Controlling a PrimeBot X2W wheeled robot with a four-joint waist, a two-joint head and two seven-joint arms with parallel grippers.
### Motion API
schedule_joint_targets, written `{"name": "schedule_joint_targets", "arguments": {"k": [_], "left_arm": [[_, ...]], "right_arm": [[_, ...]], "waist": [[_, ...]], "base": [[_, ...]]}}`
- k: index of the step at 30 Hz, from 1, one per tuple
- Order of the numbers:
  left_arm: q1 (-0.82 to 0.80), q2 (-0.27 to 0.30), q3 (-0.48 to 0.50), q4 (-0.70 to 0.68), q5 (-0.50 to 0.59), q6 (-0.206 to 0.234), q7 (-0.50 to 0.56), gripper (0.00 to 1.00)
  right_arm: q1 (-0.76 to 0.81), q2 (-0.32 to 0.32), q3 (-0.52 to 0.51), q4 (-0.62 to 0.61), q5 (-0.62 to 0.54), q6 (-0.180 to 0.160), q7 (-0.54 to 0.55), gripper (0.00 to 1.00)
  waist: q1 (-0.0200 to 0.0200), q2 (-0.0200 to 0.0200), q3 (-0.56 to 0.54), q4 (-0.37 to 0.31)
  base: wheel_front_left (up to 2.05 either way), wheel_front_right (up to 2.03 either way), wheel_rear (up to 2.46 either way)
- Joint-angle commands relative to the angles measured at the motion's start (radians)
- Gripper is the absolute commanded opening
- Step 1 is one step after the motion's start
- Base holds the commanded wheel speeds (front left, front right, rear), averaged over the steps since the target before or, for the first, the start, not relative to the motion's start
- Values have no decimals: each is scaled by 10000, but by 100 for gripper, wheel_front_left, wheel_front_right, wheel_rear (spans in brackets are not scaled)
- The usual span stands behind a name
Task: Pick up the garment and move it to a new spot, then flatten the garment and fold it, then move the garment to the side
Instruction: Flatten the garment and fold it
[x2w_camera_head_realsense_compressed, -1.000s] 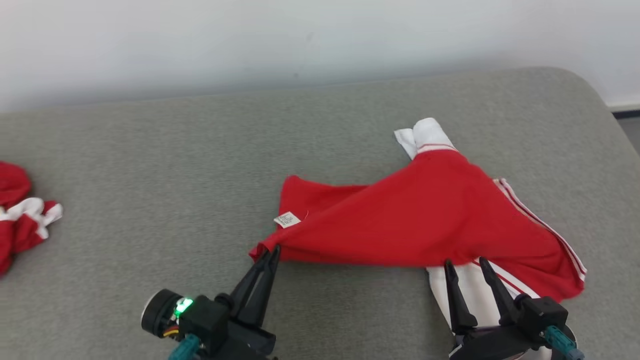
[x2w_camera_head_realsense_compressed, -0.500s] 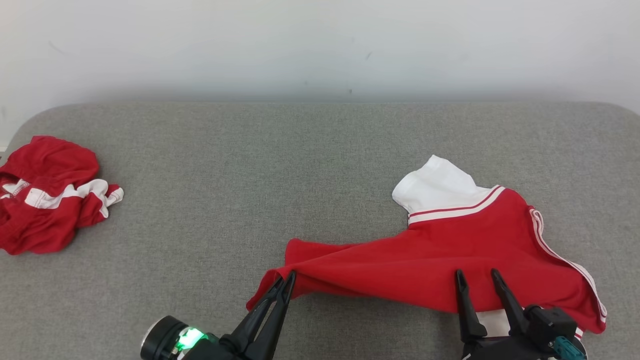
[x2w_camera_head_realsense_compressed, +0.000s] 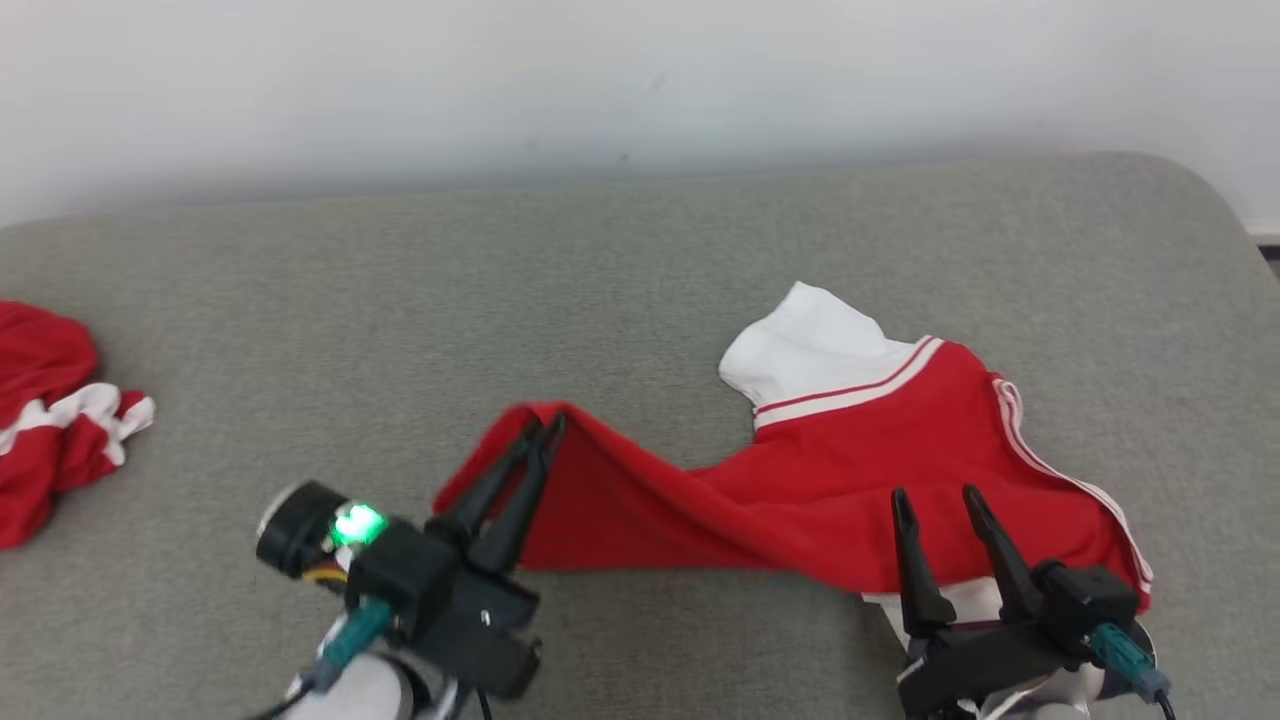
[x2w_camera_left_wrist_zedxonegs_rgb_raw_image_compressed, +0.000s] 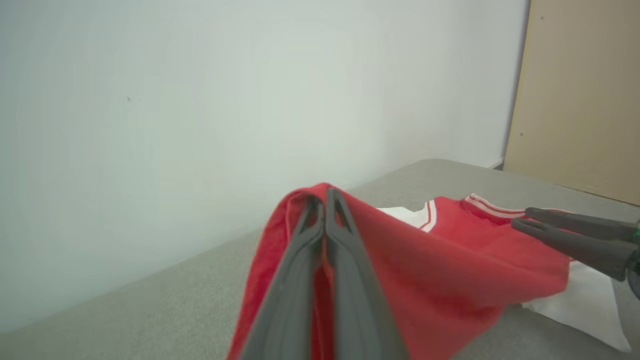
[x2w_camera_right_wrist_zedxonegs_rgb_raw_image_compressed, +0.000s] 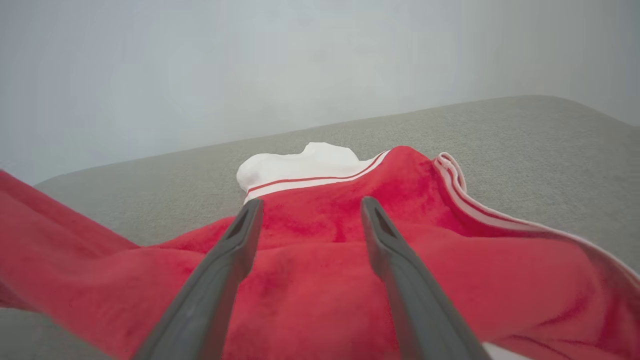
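head view: high, behind the left pincer (x2w_camera_head_realsense_compressed: 548, 425) and right pincer (x2w_camera_head_realsense_compressed: 934, 494), looking forward and down over the grey surface (x2w_camera_head_realsense_compressed: 600, 280) to the wall (x2w_camera_head_realsense_compressed: 600, 80). each wrist view: close behind its own pincer, facing along it. all share the garment (x2w_camera_head_realsense_compressed: 850, 470) ahead of the tips.

You're in a bare indoor room, more a test space than a furnished home; a grey fabric-covered pad (x2w_camera_head_realsense_compressed: 640, 280) with rounded corners spans the lower frame; a plain pale wall (x2w_camera_head_realsense_compressed: 640, 80) runs across the top; a beige board panel (x2w_camera_left_wrist_zedxonegs_rgb_raw_image_compressed: 580, 90) stands at the upper right of the left wrist view.
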Motion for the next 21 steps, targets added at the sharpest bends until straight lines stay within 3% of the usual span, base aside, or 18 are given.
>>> {"name": "schedule_joint_targets", "arguments": {"k": [1,5,13,21], "left_arm": [[-585,33,13,367,-151,-59,-109,0],[-2431,573,-360,1915,-374,-158,-171,0],[-5131,1663,-1665,4101,-1989,-137,-364,0],[-7060,2224,-3194,5794,-2904,-138,-504,0]], "right_arm": [[-202,2,58,-6,85,-22,-5,100],[-633,-2,168,-65,228,-22,-4,100],[-1172,6,311,-126,618,-22,-4,100],[-1450,4,447,-167,860,-23,-4,100]], "waist": [[0,-1,378,-593],[0,-1,922,-1389],[0,-1,1783,-2464],[0,-1,2260,-2952]], "base": [[0,0,0],[0,0,0],[0,0,0],[0,0,0]]}}
